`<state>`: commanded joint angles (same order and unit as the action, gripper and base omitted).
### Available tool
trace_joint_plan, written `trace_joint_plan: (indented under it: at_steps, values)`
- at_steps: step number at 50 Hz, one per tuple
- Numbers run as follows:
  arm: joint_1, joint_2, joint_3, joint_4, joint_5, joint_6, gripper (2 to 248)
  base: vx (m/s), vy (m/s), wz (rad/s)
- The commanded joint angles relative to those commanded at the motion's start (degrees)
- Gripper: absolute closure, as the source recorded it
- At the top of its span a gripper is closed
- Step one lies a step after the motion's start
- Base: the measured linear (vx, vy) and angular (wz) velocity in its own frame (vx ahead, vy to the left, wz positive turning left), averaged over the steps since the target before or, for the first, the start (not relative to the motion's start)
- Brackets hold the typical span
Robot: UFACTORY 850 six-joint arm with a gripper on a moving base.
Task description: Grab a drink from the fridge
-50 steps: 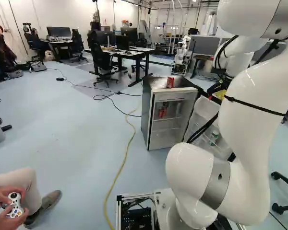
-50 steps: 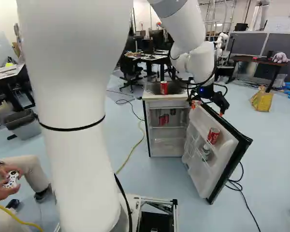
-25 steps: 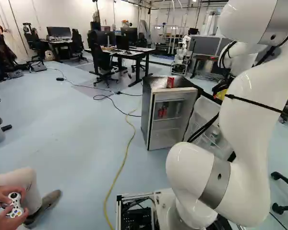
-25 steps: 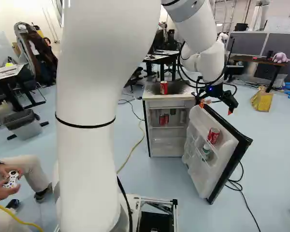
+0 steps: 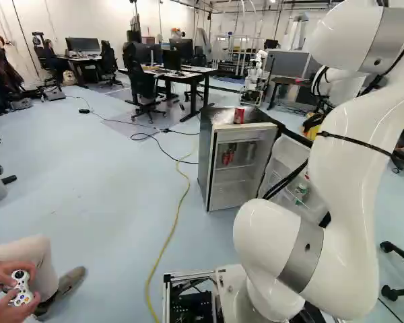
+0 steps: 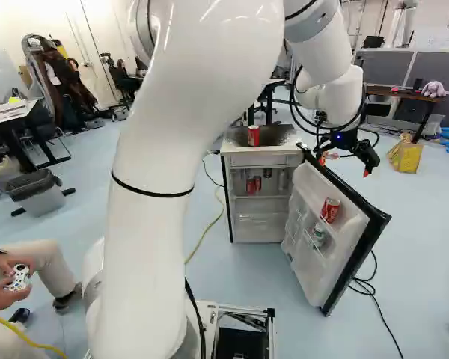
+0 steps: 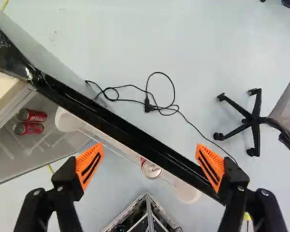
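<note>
Wrist view shows the gripper (image 6: pixel 345 166) with its fingers spread wide, above the open fridge door (image 7: pixel 135 140), whose edge runs across the gap between them. One red can (image 7: pixel 151 169) sits on the door's shelf, two red cans (image 7: pixel 30 128) are inside the fridge (image 6: pixel 266 160), and another red can (image 6: pixel 254 135) stands on top.

One fridge (image 5: pixel 205 151), four red cans (image 6: pixel 254 135), one greenish can (image 6: pixel 319 235), one waste bin (image 6: pixel 39 200)

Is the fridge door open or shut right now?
Open: the door swings out from the fridge, and cans inside show.
</note>
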<state>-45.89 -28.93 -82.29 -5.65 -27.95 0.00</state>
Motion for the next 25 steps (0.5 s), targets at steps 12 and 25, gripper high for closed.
trace_joint_plan:
  at_steps: [12, 25]
  values:
    - [-0.8, -3.0, -4.0, 2.0, -1.7, 0.0, 3, 0.000, 0.000, 0.000]
    - [-1.6, -6.1, -8.4, 4.4, -3.9, 0.0, 3, 0.000, 0.000, 0.000]
